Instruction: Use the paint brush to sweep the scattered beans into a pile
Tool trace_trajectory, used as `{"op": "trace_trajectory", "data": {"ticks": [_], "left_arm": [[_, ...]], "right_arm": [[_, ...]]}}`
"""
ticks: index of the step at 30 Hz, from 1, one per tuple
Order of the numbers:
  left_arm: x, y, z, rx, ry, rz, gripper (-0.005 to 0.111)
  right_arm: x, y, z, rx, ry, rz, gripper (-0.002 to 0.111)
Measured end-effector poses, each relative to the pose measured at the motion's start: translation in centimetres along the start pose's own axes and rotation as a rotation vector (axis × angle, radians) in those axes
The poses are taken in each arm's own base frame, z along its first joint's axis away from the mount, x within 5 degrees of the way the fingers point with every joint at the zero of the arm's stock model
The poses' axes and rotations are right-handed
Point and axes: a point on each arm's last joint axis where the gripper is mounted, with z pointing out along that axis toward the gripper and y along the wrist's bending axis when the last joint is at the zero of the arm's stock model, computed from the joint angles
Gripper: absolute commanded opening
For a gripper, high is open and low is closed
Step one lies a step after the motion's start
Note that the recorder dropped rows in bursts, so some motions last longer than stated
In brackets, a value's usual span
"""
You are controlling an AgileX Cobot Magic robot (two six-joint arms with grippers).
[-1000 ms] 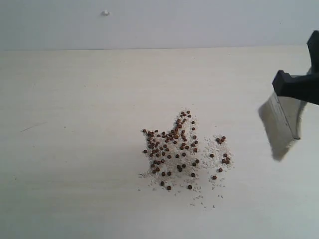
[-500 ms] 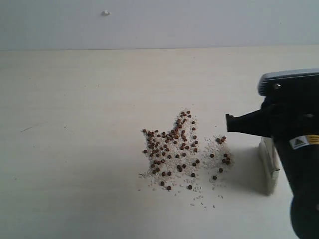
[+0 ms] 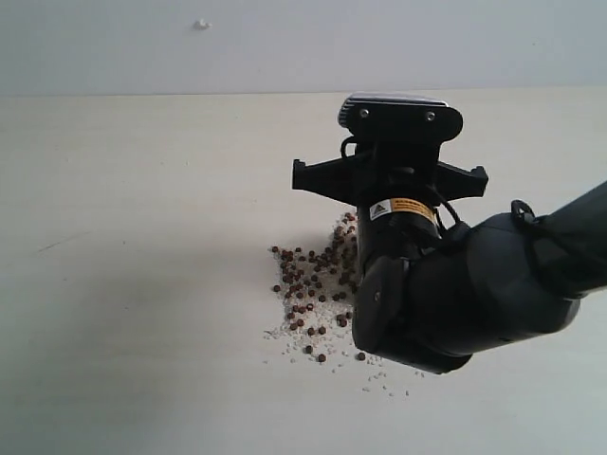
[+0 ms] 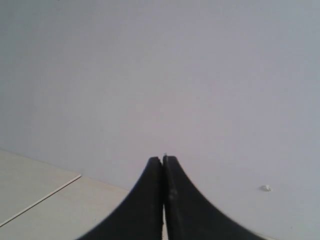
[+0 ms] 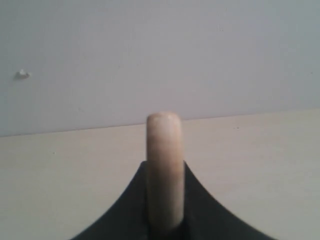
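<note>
Dozens of beans (image 3: 308,294) are lying loose on the table (image 3: 133,246) in the exterior view, mixed with white grains (image 3: 285,334). They are forming a spread patch, not yet a tight pile. The right arm (image 3: 455,294) is hanging over the right part of the beans and hiding it, so how they are lying there cannot be told. No bristles are showing in this view; presumably they are under the arm, at the beans' right edge.

Left wrist view: the left gripper (image 4: 163,167) is pointing at the wall (image 4: 160,75), its jaws pressed together with nothing between them. No beans are showing in this frame.

Right wrist view: the right gripper (image 5: 165,172) is clamping the paint brush (image 5: 164,145) by its wooden handle, whose rounded end is sticking up between the jaws. The beans are out of frame here too.

Judgement: sweeping is under way, roughly mid-task. Left to do: pushing the outlying beans at the patch's left and lower edges inward, then closing up the loose middle.
</note>
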Motion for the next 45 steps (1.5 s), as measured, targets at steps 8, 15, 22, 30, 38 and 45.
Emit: {"op": "trace_trajectory", "data": {"ticks": [8,15,22,30,38,45], "left_arm": [[0.0,0.0,0.0,0.0,0.0,0.0,0.0],[0.0,0.0,0.0,0.0,0.0,0.0,0.0],[0.0,0.0,0.0,0.0,0.0,0.0,0.0],[0.0,0.0,0.0,0.0,0.0,0.0,0.0],[0.0,0.0,0.0,0.0,0.0,0.0,0.0],[0.0,0.0,0.0,0.0,0.0,0.0,0.0]], "right_arm": [[-0.7,0.2,0.2,0.028,-0.008,0.002,0.0],[-3.8,-0.9,-0.7,0.098,-0.014,-0.053,0.0],[-5.8,-3.2,-2.7,0.088,-0.05,-0.064,0.0],[-4.0,-6.6,-4.6,0.061,-0.028,-0.152,0.0],[-3.0,-7.6,-1.7,0.028,-0.067,-0.191,0.0],[-0.9,-8.1,1.1,0.049,-0.042,-0.168,0.0]]}}
